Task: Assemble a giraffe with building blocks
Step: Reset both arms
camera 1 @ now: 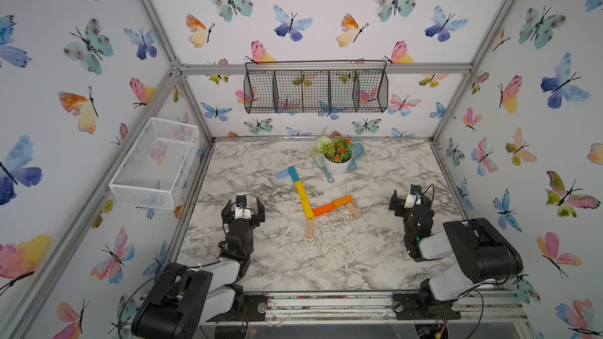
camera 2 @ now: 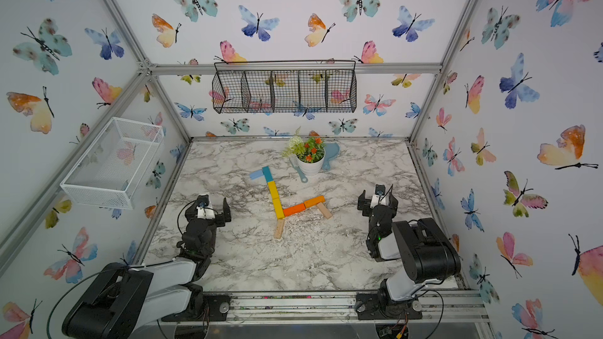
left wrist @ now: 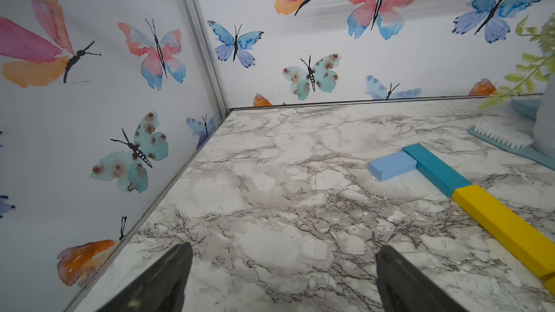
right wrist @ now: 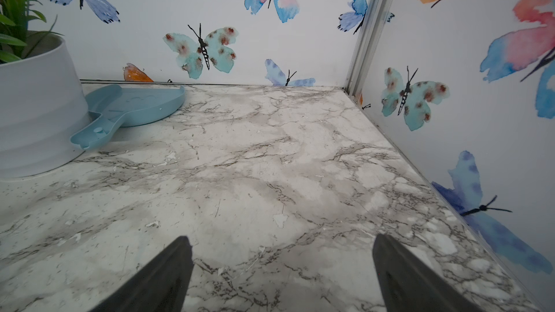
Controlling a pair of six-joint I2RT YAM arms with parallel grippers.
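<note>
Resting mid-table, the giraffe (camera 1: 306, 207) is lying between left gripper (camera 1: 243, 206) and right gripper (camera 1: 409, 195), both gaping empty.
Left wrist view is catching only its head (left wrist: 392, 165) and neck; right wrist view is showing the scoop (right wrist: 141, 105).

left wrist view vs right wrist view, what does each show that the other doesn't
Only the left wrist view: the light-blue block, teal block and a yellow block, plus the brush. Only the right wrist view: the blue scoop's handle. Both: the white pot, the marble table and a pair of open jaws with nothing between them.
</note>
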